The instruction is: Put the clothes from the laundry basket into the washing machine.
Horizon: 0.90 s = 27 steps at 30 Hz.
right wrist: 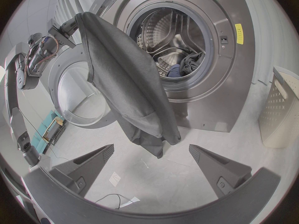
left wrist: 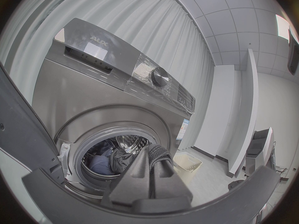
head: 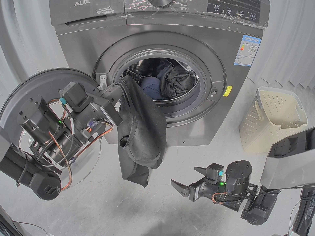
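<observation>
My left gripper is shut on a dark grey garment, held at the left rim of the washing machine's round opening. The cloth hangs down in front of the machine, its lower end above the floor. In the left wrist view the closed fingers pinch a fold of the garment. Inside the drum lie dark clothes and a navy piece. My right gripper is open, low over the floor, below and to the right of the hanging garment. The cream laundry basket stands to the right.
The machine's round door is swung open to the left, behind my left arm. Bare grey floor lies in front of the machine. A grey curtain hangs behind. My grey right arm is at the right, near the basket.
</observation>
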### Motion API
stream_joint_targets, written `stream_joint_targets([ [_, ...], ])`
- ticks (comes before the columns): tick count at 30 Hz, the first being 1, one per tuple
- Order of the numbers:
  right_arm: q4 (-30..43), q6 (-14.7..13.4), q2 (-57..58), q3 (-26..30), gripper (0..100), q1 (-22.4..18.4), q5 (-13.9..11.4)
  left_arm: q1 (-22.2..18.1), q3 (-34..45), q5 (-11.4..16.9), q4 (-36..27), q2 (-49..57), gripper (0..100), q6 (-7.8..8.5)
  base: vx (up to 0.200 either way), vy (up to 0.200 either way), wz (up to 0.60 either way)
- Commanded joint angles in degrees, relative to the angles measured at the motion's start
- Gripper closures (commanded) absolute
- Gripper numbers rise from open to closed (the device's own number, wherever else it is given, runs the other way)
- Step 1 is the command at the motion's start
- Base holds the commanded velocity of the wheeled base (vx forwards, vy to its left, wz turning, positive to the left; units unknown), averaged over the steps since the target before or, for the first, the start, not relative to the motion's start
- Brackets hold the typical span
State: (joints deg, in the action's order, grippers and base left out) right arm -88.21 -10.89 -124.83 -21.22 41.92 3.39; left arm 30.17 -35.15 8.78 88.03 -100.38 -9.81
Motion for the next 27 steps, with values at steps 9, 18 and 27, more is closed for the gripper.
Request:
stream_joint_targets([
  [9,0.0,1.2,-2.5,-12.3,0,8.1,-1.1,0.1,-0.3,-1.5,0.1,-1.0,100,0.15,0.000,0.000,0.00],
  [18,0.0,1.9,-7.9,-22.5,0,9.8,-1.0,0.1,-0.5,-1.5,0.1,-1.0,100,0.15,0.000,0.000,0.00],
  [27,0.0,2.8,-12.3,-33.4,0,9.4,-1.0,0.1,-0.6,-1.5,0.0,-1.0,100,0.15,0.000,0.000,0.00],
])
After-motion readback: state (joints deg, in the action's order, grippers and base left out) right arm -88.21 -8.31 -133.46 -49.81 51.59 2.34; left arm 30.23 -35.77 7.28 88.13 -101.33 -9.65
